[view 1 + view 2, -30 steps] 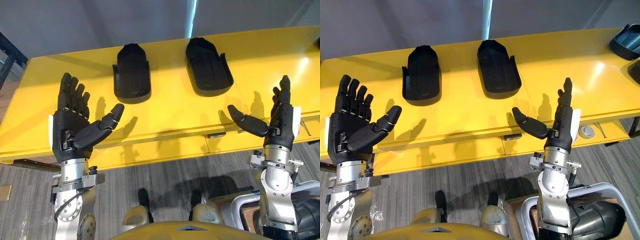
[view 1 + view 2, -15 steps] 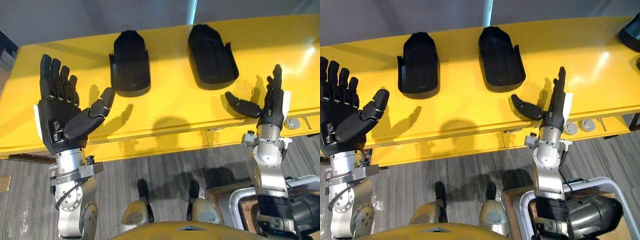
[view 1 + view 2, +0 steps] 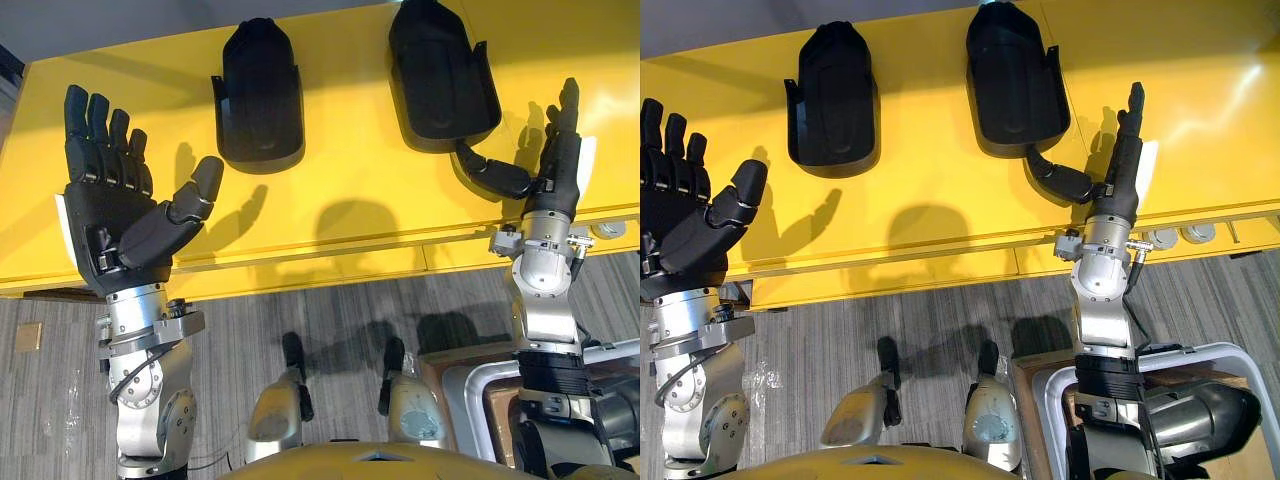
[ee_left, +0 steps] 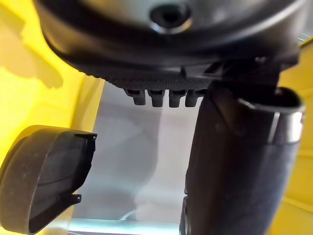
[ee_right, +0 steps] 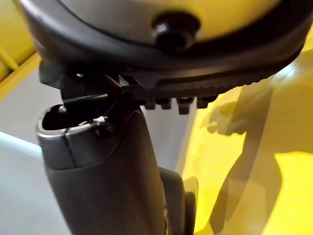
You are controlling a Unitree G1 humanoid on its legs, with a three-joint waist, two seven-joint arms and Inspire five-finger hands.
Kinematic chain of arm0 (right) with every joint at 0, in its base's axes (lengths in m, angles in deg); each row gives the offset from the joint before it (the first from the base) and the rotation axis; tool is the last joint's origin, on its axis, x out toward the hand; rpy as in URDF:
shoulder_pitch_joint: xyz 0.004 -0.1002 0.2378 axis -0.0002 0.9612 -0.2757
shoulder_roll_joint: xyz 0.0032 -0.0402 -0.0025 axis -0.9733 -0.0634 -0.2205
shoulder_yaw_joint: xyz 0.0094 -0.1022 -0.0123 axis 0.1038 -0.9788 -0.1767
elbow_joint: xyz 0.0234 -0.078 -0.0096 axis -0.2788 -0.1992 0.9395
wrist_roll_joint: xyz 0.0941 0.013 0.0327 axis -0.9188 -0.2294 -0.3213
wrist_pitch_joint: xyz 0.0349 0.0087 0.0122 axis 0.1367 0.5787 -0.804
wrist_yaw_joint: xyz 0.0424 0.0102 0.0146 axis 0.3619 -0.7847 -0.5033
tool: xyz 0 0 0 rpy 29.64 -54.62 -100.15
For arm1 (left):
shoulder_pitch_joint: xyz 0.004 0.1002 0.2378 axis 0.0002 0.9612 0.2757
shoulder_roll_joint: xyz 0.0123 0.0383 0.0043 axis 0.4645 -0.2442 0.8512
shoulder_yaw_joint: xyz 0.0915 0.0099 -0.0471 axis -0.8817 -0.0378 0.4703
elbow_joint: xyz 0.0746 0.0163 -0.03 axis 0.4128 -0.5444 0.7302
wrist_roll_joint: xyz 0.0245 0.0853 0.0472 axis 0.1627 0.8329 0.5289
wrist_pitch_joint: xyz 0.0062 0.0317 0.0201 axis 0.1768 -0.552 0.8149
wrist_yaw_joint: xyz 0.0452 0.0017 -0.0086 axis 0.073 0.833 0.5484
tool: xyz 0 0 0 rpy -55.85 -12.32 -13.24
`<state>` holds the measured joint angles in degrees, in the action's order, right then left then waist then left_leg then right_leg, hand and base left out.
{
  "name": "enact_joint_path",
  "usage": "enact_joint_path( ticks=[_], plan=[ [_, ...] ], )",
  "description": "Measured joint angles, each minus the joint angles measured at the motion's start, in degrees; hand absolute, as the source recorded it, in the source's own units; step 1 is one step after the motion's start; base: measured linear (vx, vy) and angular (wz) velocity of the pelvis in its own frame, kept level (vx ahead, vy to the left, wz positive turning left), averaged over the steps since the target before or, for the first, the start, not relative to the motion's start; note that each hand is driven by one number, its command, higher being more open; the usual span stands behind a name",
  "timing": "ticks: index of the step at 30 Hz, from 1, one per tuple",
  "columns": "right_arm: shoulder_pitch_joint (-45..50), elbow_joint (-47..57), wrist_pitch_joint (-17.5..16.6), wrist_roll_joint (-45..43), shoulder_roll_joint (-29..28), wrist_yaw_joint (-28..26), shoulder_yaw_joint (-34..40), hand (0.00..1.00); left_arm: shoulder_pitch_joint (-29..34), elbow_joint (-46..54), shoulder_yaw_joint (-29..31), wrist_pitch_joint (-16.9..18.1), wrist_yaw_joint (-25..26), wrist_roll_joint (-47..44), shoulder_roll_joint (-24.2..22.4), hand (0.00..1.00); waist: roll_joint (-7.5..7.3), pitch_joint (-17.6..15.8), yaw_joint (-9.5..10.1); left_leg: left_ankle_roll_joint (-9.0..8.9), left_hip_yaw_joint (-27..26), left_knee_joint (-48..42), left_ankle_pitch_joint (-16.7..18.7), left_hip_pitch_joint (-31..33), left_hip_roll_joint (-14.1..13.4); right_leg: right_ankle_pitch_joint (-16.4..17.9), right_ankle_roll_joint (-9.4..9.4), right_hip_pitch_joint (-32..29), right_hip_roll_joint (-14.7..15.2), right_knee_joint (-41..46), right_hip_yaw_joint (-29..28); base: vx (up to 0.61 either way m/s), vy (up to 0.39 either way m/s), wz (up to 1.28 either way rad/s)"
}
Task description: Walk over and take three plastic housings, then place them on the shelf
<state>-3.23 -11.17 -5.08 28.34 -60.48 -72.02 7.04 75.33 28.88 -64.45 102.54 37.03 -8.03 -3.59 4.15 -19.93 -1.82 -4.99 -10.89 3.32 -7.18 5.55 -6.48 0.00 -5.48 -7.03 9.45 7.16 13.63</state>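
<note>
Two black plastic housings lie on the yellow table (image 3: 350,195): the left housing (image 3: 259,95) and the right housing (image 3: 441,68). My left hand (image 3: 115,225) is open, palm up, at the table's near left edge, a short way left of and nearer than the left housing. My right hand (image 3: 553,170) is open with fingers straight up, its thumb close to the near end of the right housing. The left wrist view shows the left housing (image 4: 44,183) past the thumb. Neither hand holds anything.
The table's front edge (image 3: 940,265) runs across the view with grey floor (image 3: 900,320) below it. A grey-rimmed bin (image 3: 1200,400) stands at the lower right beside my right arm.
The camera has come closer, so the table and housings sit higher in the picture. My right hand has moved lower and closer to the right housing's near end. The left hand stays open.
</note>
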Motion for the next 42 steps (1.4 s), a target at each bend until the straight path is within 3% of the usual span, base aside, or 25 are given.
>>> enact_joint_path(
  ticks=[12, 17, 22, 25, 31, 37, 40, 42],
  plan=[
    [1.4, 0.3, -0.5, 0.4, -0.2, 0.1, 0.3, 1.0, 0.7, -1.8, 0.0, 0.8, -0.3, 0.0, -0.1, 1.0, 0.09, -0.2, 0.12, 0.04, 0.1, 1.1, -0.8, -0.3, 0.2, 0.5, 0.03, -0.4, 0.2, 1.0, 0.2, 0.0, 0.003, 0.01],
    [14.8, 15.8, -4.5, 0.0, -4.3, -1.9, 1.2, 1.0, 3.5, -1.4, 0.8, 0.9, -1.3, 0.0, -1.2, 1.0, 0.06, -0.2, -0.4, -0.06, -0.9, 1.4, -0.5, -1.7, 0.1, 0.6, -0.06, 0.3, 0.2, 0.7, -0.2, 0.03, 0.006, -0.1],
    [24.3, 24.1, -11.7, -3.2, -10.1, -3.4, 3.1, 1.0, 5.1, -0.8, 1.9, 0.9, -4.2, -0.3, -3.2, 1.0, -0.47, 1.2, -1.78, -0.39, -2.9, 1.4, 0.8, -4.1, -0.3, 0.4, -0.39, 2.6, -0.5, -1.2, -1.6, 0.0, 0.008, -0.17],
    [26.4, 24.2, -13.3, -5.5, -12.3, -1.2, 3.7, 1.0, 4.8, -0.8, 1.4, 0.9, -6.6, -1.8, -3.4, 1.0, -1.08, 4.1, -2.25, -0.44, -3.8, 1.4, 1.0, -4.7, -0.6, -0.5, -0.58, 3.4, -1.0, -2.8, -2.5, 0.04, -0.002, -0.15],
    [28.6, 24.2, -13.8, -7.0, -15.8, 4.1, 3.8, 1.0, 4.9, -0.8, -2.6, 0.8, -11.7, -7.4, -4.1, 1.0, -1.83, 6.7, -2.55, -1.01, -8.0, 1.4, 2.7, -8.6, -1.1, -1.8, -0.61, 6.0, -1.9, -5.7, -6.2, 0.05, 0.005, -0.37],
    [34.8, 24.7, -13.8, -7.4, -17.2, 4.7, 7.5, 1.0, 4.1, -2.1, -7.2, 0.6, -16.0, -16.4, -4.0, 1.0, -1.59, 8.0, -5.72, -1.82, -16.8, 0.9, 5.4, -13.3, -1.9, -3.0, -1.1, 6.1, -3.2, -6.7, -14.4, 0.03, 0.024, -0.73],
    [38.9, 25.1, -13.9, -7.4, -17.6, 4.5, 9.9, 1.0, -0.1, -6.4, -9.5, 0.6, -15.9, -17.8, -3.7, 1.0, -1.33, 9.5, -9.05, -2.45, -22.0, 0.7, 6.7, -14.4, -2.1, -4.6, -1.55, 5.1, -4.1, -8.6, -18.9, 0.0, 0.001, -0.82],
    [39.4, 25.1, -14.5, -8.1, -17.6, 4.3, 10.8, 1.0, -2.1, -8.4, -10.7, 0.7, -15.3, -17.9, -3.7, 1.0, -1.24, 9.6, -10.08, -2.8, -24.6, 0.6, 7.2, -15.1, -2.3, -5.1, -1.33, 4.4, -4.7, -8.8, -21.2, 0.0, -0.024, -0.69]
  ],
)
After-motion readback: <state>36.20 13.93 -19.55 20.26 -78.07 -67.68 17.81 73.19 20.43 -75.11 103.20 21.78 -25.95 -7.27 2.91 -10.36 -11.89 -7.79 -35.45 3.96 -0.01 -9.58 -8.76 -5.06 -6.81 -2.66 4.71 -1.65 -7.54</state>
